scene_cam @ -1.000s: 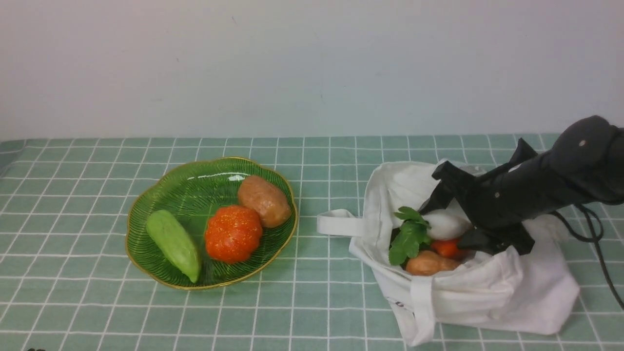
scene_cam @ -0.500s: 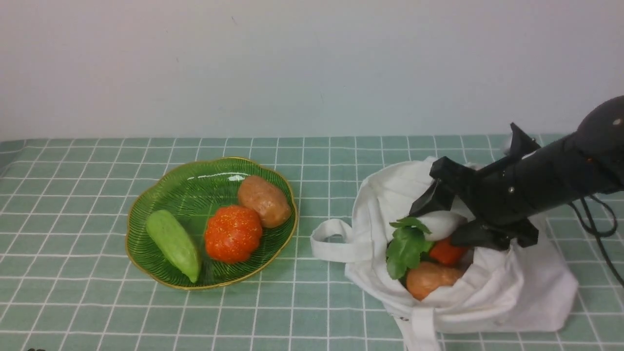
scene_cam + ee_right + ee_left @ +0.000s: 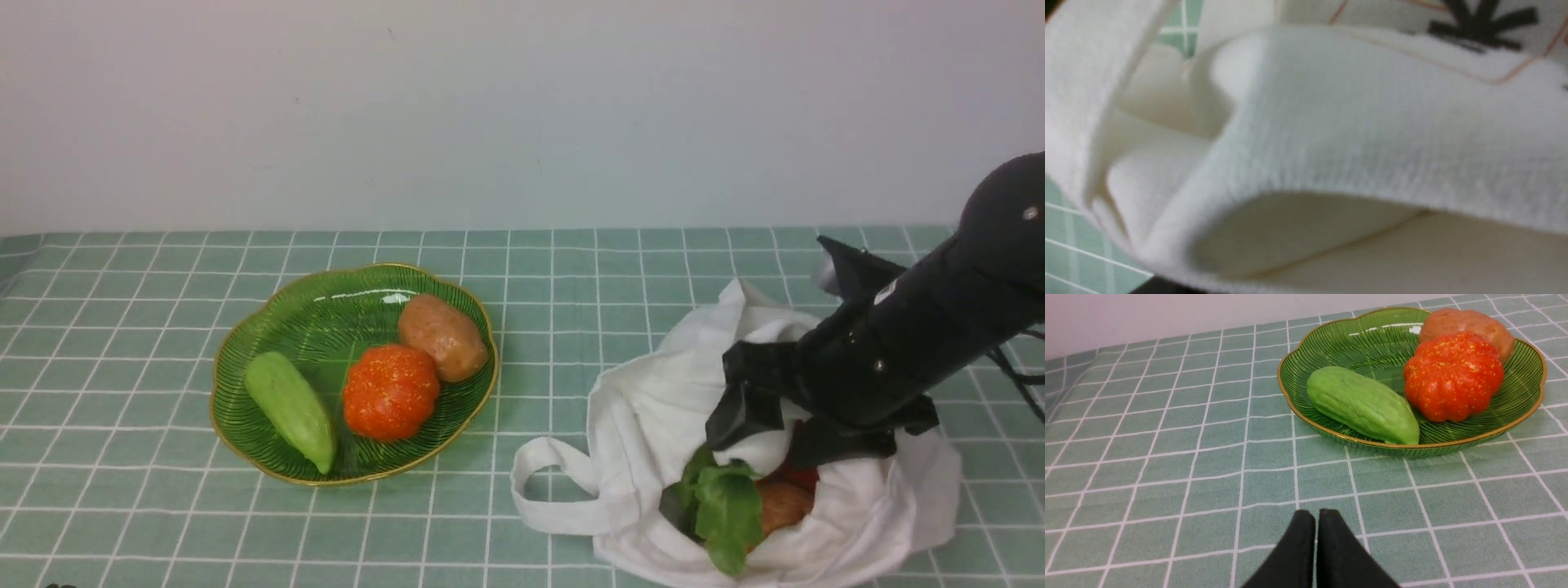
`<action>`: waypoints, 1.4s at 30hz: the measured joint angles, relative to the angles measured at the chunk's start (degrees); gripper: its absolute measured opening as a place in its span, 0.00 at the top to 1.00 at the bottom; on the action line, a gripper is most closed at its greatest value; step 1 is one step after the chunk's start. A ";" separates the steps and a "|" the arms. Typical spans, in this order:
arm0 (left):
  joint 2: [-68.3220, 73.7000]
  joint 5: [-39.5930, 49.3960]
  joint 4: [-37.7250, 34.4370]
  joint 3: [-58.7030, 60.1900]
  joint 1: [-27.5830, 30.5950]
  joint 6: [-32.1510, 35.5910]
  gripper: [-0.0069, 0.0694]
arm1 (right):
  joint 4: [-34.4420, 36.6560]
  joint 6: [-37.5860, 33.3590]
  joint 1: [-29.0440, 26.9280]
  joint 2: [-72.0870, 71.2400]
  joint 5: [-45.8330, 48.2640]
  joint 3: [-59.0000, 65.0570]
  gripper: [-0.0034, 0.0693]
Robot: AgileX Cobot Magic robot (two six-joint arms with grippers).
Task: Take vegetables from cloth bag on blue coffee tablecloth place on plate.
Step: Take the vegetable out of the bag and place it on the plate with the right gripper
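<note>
The white cloth bag (image 3: 653, 408) lies slumped at the right on the teal checked tablecloth (image 3: 571, 269). My right gripper (image 3: 771, 441) is in the bag's mouth, its black fingers on either side of the white radish (image 3: 758, 454). The radish's green leaves (image 3: 727, 510) hang out below. The right wrist view shows only blurred bag cloth (image 3: 1372, 122). The green glass plate (image 3: 326, 318) sits at the left, apart from the bag. My left gripper (image 3: 1316, 516) is shut and empty, low over the cloth in front of the plate (image 3: 1355, 343).
On the plate lie a pale green gourd (image 3: 291, 408), an orange pumpkin (image 3: 390, 390) and a brown potato (image 3: 442, 336). Another brown potato (image 3: 782, 505) and something red (image 3: 804, 475) sit in the bag. A strap handle (image 3: 555, 502) loops toward the plate.
My right arm has moved toward the camera and a little higher with the radish between its fingers. The bag has been dragged along and crumpled, its handle shifting nearer the front.
</note>
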 joint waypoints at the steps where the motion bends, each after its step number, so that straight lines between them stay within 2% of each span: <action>1: 0.00 0.00 0.00 0.00 0.00 0.00 0.92 | -1.93 0.00 1.26 0.00 -0.06 0.00 0.23; 5: 0.00 0.00 0.00 0.00 0.00 0.00 0.92 | -8.41 1.36 3.99 0.00 -0.65 0.00 0.23; 8: 0.00 0.00 0.00 0.00 0.00 0.00 0.92 | -12.15 4.84 5.39 0.00 -1.45 0.00 0.17; 12: 0.00 0.00 0.00 0.00 0.00 0.00 0.92 | -13.08 6.03 6.11 0.18 -3.21 0.00 0.07; 16: 0.00 0.00 0.00 0.00 0.00 0.00 0.92 | -13.99 7.12 6.22 1.63 -4.14 0.00 0.07; 20: 0.00 0.00 0.00 0.00 0.00 0.00 0.92 | -15.78 8.50 6.29 2.85 -4.71 0.00 0.20; 24: 0.00 0.00 0.00 0.00 0.00 0.11 0.92 | -16.73 10.76 6.29 3.04 -6.34 0.00 0.53; 25: 0.00 0.00 0.00 0.00 0.00 0.25 0.92 | -16.73 10.64 6.29 3.04 -5.91 0.00 0.74; 27: 0.00 0.00 0.00 0.00 0.00 0.25 0.92 | -16.61 9.91 6.29 2.81 -4.71 0.00 0.88; 28: 0.00 0.00 0.00 0.00 0.00 0.29 0.92 | -16.55 9.91 6.29 2.74 -4.56 0.00 0.88; 30: 0.00 0.00 0.00 0.00 0.00 0.36 0.92 | -15.36 9.20 6.29 1.10 -0.44 0.00 0.95; 42: 0.00 0.00 0.00 0.00 0.00 0.36 0.92 | -11.87 7.71 6.29 -10.92 14.50 0.00 0.96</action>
